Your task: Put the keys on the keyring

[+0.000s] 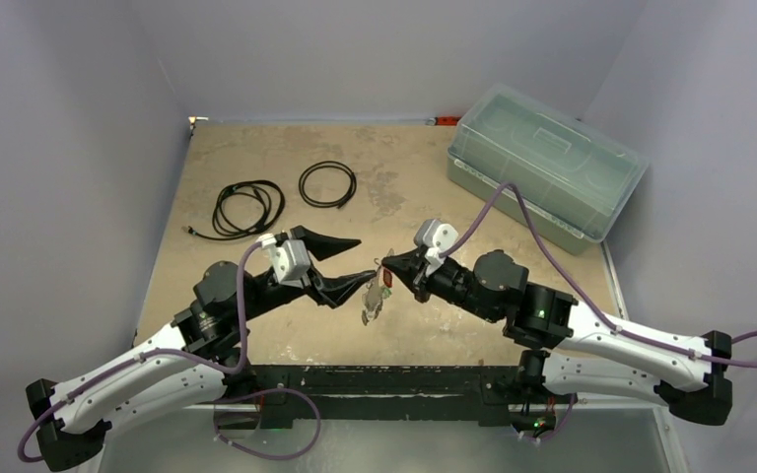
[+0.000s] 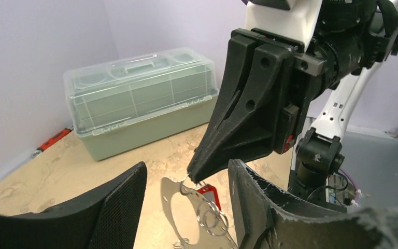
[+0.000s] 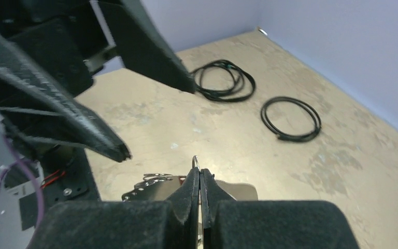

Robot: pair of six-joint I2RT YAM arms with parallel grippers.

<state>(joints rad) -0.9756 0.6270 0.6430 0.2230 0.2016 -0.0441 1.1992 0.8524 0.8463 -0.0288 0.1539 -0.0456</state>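
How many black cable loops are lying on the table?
2. The messy cable coil lies at the far left of the table; the round cable coil sits just right of it, apart. None looks hidden.

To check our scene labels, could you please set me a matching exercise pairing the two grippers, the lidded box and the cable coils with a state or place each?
Things:
1. left gripper
2. right gripper
3. lidded box
4. black cable coils

States or places:
A. far left part of the table
B. shut on the keyring
C. open
D. far right corner of the table

Pairs: 1-C, 2-B, 3-D, 4-A
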